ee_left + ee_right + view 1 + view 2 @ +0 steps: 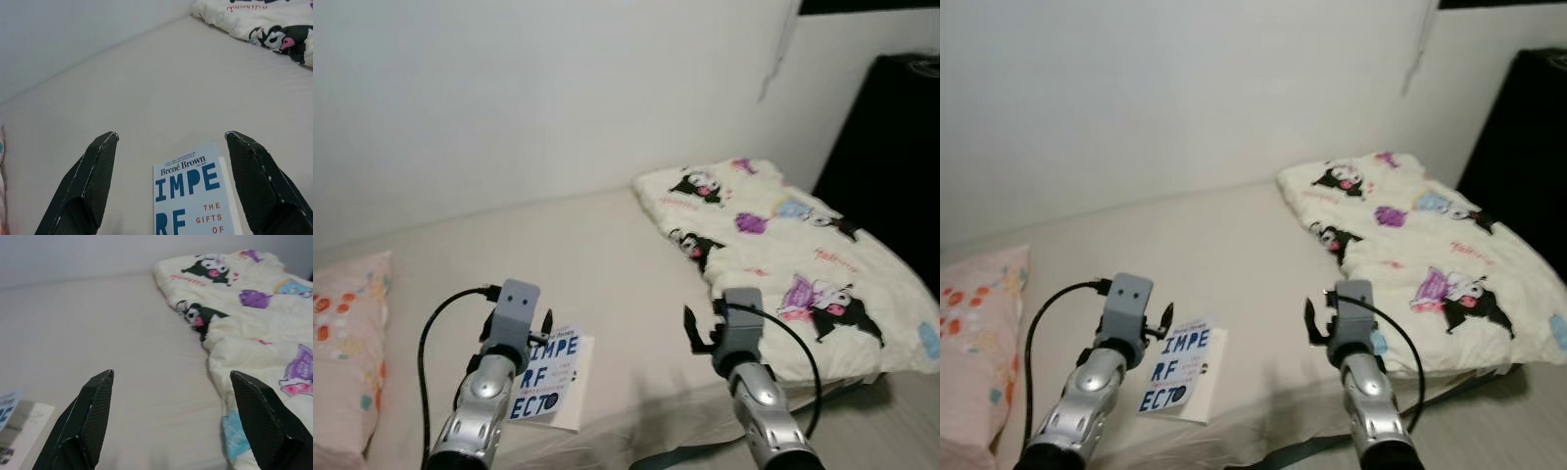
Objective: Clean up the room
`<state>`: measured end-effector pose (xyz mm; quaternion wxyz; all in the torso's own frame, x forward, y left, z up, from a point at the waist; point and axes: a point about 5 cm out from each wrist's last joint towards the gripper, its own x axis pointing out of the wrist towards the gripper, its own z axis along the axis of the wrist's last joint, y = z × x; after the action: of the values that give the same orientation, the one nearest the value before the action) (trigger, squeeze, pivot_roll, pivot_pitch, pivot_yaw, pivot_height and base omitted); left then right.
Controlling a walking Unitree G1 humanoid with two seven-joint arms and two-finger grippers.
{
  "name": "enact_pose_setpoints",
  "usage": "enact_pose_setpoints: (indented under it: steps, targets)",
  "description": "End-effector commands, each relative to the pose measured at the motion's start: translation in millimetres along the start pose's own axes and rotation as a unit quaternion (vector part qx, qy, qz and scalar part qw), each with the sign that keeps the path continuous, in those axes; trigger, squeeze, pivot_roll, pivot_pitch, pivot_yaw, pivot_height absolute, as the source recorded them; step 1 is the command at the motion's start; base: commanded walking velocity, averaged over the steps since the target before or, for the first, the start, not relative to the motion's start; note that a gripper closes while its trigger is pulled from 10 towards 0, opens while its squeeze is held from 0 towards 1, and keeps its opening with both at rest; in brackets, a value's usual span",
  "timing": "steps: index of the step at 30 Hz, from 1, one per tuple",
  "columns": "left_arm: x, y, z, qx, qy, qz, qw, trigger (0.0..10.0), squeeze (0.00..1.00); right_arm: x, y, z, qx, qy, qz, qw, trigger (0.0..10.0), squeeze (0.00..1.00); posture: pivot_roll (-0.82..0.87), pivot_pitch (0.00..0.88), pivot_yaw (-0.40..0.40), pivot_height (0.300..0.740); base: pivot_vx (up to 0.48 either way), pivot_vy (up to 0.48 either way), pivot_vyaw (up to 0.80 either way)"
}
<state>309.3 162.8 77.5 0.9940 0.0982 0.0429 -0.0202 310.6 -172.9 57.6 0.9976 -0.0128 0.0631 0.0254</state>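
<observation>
Book (551,379) lies flat on the bed (597,264), cover up, close to the near edge of the mattress. Left end effector (168,183) hangs well above the bed, fingers spread wide and gripping nothing; the book's upper end sits between the two fingers in the left wrist view. Right end effector (178,423) hovers over bare sheet to the right of the book, fingers likewise wide apart and empty. Between book and blanket (793,255) runs an open strip of sheet. The blanket, cream with cartoon prints, is bunched over the bed's right side and reaches the near edge there. A pink patterned pillow (347,343) occupies the left end. Open sheet extends back to the white wall (558,98). A dark object (891,147) stands beyond the blanket at right.
</observation>
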Motion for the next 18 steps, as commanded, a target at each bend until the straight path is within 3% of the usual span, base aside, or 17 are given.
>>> enact_pose_setpoints:
  steps: [1,14,18]
  targets:
    - [-4.7,3.5,-7.2,-0.002,0.009,0.000,1.000,10.0,0.00,-0.2,9.1,1.0,-0.001,-0.006,0.012,1.000,10.0,0.00,-0.07,0.062,0.012,0.740,0.000,0.000,0.00]
    - [-7.8,2.5,-7.1,-0.011,0.003,0.004,1.000,10.0,0.00,-0.1,14.0,2.6,-0.003,-0.012,0.028,1.000,10.0,0.00,-0.07,0.059,-0.008,0.740,0.000,0.000,0.00]
    - [-7.7,1.5,-6.8,-0.012,0.002,0.000,1.000,10.0,0.00,-0.6,13.5,2.7,-0.003,-0.014,0.027,1.000,10.0,0.00,-0.07,0.054,-0.004,0.740,0.000,0.327,0.00]
